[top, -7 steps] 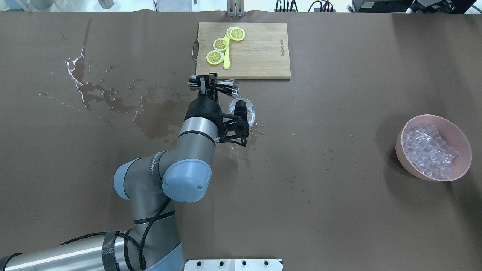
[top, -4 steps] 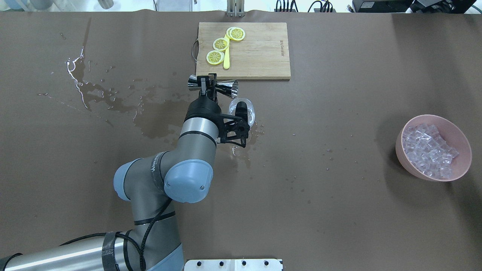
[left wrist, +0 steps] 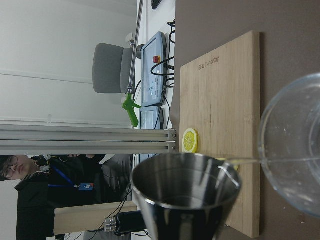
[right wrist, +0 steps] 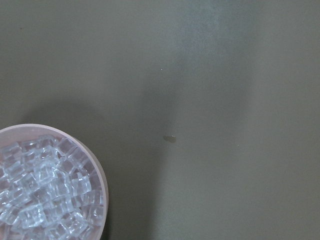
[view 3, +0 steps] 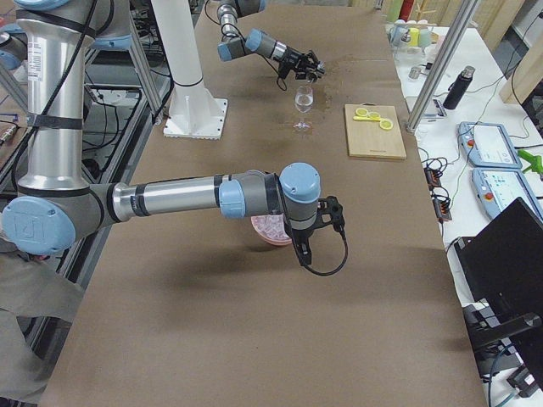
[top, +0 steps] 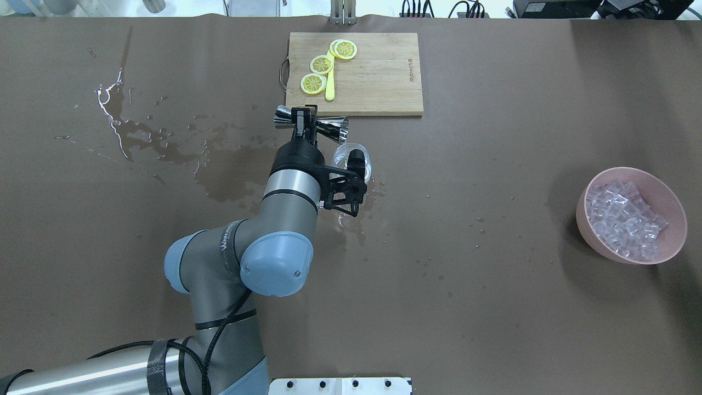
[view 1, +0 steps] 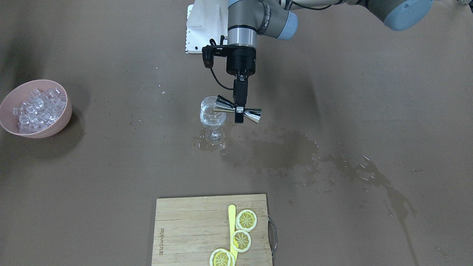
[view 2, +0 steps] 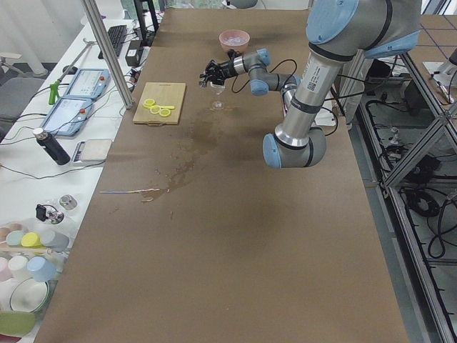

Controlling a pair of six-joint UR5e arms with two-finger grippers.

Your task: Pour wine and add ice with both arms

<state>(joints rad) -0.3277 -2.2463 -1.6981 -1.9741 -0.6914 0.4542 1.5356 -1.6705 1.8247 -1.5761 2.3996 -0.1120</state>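
L gripper (view 1: 239, 112), fingers clamped on jigger (view 1: 224, 105), has edged slightly far; jigger stays horizontal at wine glass (view 1: 211, 117) rim: pour approx. done. R gripper (view 3: 300, 252) state: empty; open or closed, cannot tell.

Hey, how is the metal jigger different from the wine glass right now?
The jigger is shiny opaque metal; the wine glass is clear. The jigger lies sideways in the air, clamped in the left gripper; the wine glass stands upright on the table. Both are small flared vessels.
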